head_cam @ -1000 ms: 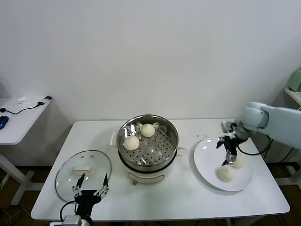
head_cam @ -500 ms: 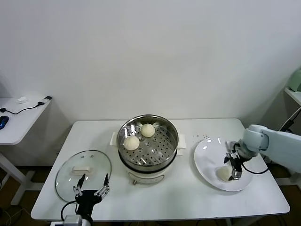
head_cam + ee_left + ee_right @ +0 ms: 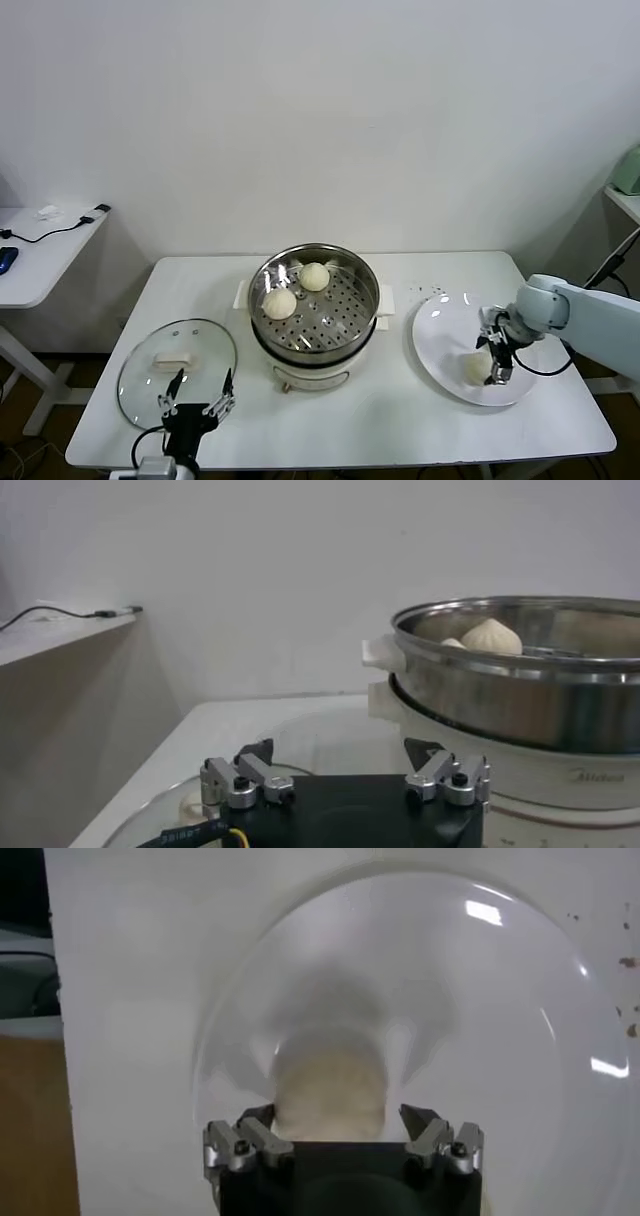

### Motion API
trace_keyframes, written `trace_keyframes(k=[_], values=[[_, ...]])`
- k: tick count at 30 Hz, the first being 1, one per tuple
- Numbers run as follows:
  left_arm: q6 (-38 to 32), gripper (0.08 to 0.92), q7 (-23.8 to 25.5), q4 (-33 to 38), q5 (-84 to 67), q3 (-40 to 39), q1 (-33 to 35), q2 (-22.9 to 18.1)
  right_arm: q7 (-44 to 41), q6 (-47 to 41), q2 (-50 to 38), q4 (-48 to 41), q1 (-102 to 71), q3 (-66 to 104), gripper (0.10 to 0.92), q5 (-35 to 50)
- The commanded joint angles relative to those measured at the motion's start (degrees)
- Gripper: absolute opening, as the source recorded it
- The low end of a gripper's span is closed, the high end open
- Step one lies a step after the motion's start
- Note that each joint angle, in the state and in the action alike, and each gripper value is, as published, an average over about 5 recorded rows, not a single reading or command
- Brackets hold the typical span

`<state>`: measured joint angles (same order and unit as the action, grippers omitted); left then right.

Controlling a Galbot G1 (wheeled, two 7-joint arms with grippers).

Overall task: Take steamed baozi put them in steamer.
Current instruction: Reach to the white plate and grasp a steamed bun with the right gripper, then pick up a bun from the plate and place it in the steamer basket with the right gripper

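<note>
Head view: right hand (image 3: 497, 357) down over plate (image 3: 440, 345), fingers spread around one baozi (image 3: 476, 368), not pinching. Two baozi (image 3: 279, 302) in steamer (image 3: 315, 310) at counter (image 3: 400, 420) centre. Left hand (image 3: 193, 400) spread, idle above glass lid (image 3: 150, 375).

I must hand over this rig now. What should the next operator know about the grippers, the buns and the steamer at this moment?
Right gripper: low over the white plate, fingers open around a bun, not closed on it.
Left gripper: parked at the table's near edge by the glass lid, open, holding nothing.
Done: two buns lie on the steamer's perforated tray.
On the plate the head view shows one bun beside the right gripper; whether another is hidden cannot be told.
Left: grasp that bun, move it to the steamer, then any other.
</note>
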<state>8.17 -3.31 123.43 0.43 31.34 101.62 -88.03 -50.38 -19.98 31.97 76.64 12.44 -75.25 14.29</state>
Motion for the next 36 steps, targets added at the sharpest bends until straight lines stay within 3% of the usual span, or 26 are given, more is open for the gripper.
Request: trace_keyframes(k=[1,8,15,25,29,36], values=[[0.0,0.823,-0.08,0.21,0.03,0.11,0.13,0.05,0.08,0.11,0.38,-0.45,-1.25,1.62,0.788,-0.66],[0.26,0.823,-0.1,0.57,0.0,-0.13,0.05,-0.17,-2.63,0.92,-1.1,1.44,2.91,-0.55,0.654,-1.17],[0.66,0.823,-0.14,0.84,0.25,-1.21,-0.16,-0.45,-8.97,5.94,0.63,0.96,14.48,-3.4,0.62,-4.18],[0.79,0.823,-0.1,1.3,0.31,-1.59,0.04,-0.02,-17.89,19.45,19.28,4.66,43.72,-5.36,0.619,2.5],[0.8,0.823,-0.1,1.39,0.16,-1.21,0.0,0.15,-17.87,22.33,26.45,9.71,46.65,-3.36,0.619,5.89],[0.76,0.823,-0.11,1.71,-0.16,-0.24,0.18,0.01,-14.46,31.18,34.67,17.35,40.77,-7.16,0.619,2.86]])
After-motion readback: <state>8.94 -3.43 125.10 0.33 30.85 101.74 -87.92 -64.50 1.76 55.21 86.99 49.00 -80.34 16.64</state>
